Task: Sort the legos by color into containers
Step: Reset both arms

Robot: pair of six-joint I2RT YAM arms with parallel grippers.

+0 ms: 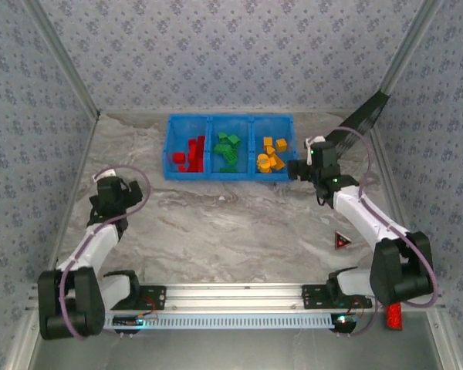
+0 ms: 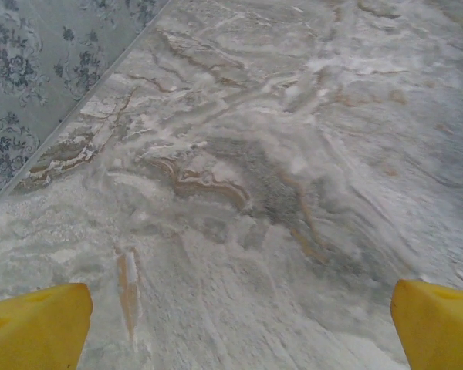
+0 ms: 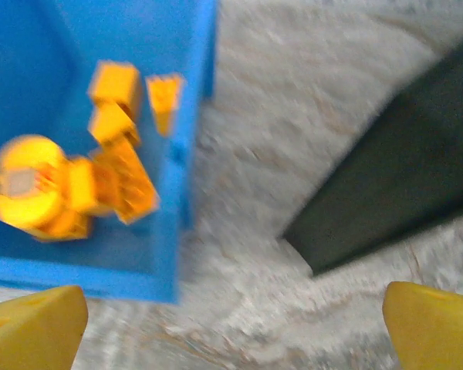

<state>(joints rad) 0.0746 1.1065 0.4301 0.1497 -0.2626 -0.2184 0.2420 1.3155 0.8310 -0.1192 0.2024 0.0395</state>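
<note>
Yellow-orange legos (image 3: 119, 189) blurred; blue containers (image 3: 77, 274) cut off left.

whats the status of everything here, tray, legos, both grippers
blue tray, upright on the table, every compartment filled
red legos, loose in the left compartment
green legos, loose in the middle compartment
yellow-orange legos, piled in the right compartment
left gripper, open, empty, over bare table
right gripper, open, empty, at the tray's right end

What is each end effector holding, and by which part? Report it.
Nothing is held. The left end effector and the right end effector both stand open and empty.
</note>
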